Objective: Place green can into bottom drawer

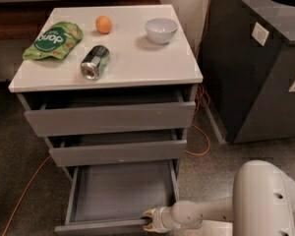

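Gripper: you have the gripper (pixel 148 220) low at the near edge of the scene, right at the front panel of the bottom drawer (pixel 118 195), towards that panel's right end.
Gripper state: it is slightly open, but you cannot tell whether it has hold of the panel or only sits against it.
Arm: your pale arm (pixel 201 213) reaches in from the near right, running leftward to the gripper, with its bulky rounded housing in the near right corner.
Green can: the green can (pixel 94 62) lies on its side on the white cabinet top (pixel 147 63), left of centre, its shiny end turned towards the near edge. It is well apart from the gripper.
Bottom drawer: pulled out towards you, its shallow grey inside showing bare.
Other drawers: the middle drawer (pixel 118 153) and the top drawer (pixel 110 119) above it each stand out a little, less far than the bottom one.
Snack bag: a green crinkly bag (pixel 53 40) lies at the far left of the top, just left of the can.
Orange thing: a small round orange thing (pixel 103 24) sits beyond the can, near the far edge.
Bowl: a white bowl (pixel 161 30) stands upright at the far right of the top.
Bin: a dark bin (pixel 255 68) stands on the floor to the right of the cabinet.
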Controlling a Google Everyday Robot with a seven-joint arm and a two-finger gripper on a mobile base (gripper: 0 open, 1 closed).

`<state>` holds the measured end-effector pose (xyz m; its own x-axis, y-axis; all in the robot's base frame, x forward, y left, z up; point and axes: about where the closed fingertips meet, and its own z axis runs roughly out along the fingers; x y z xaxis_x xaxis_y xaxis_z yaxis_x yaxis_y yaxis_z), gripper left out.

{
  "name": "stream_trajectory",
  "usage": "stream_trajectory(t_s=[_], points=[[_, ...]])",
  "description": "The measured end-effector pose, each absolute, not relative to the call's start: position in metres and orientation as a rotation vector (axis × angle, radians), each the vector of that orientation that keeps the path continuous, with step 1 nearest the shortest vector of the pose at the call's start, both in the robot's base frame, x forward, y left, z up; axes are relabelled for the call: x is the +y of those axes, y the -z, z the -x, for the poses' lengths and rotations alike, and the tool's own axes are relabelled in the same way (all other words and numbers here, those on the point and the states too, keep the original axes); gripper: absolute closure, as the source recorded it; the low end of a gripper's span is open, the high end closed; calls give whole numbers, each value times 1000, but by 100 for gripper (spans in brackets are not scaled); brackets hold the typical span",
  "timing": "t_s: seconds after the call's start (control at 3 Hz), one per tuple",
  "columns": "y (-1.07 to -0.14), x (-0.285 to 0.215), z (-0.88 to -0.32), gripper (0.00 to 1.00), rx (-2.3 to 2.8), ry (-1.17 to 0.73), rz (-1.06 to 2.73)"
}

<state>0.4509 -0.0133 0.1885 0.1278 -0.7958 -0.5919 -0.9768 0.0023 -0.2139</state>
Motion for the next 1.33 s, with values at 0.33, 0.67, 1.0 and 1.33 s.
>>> stream_trajectory(t_s=[0.33,0.67,1.0,1.33], points=[[-193,-12,-452,53,1699,-398,1838],[-231,1,-462,30,1622,-341,1872],[-274,15,-473,7,1569,-321,1894],[-311,25,-480,0,1542,-330,1915]])
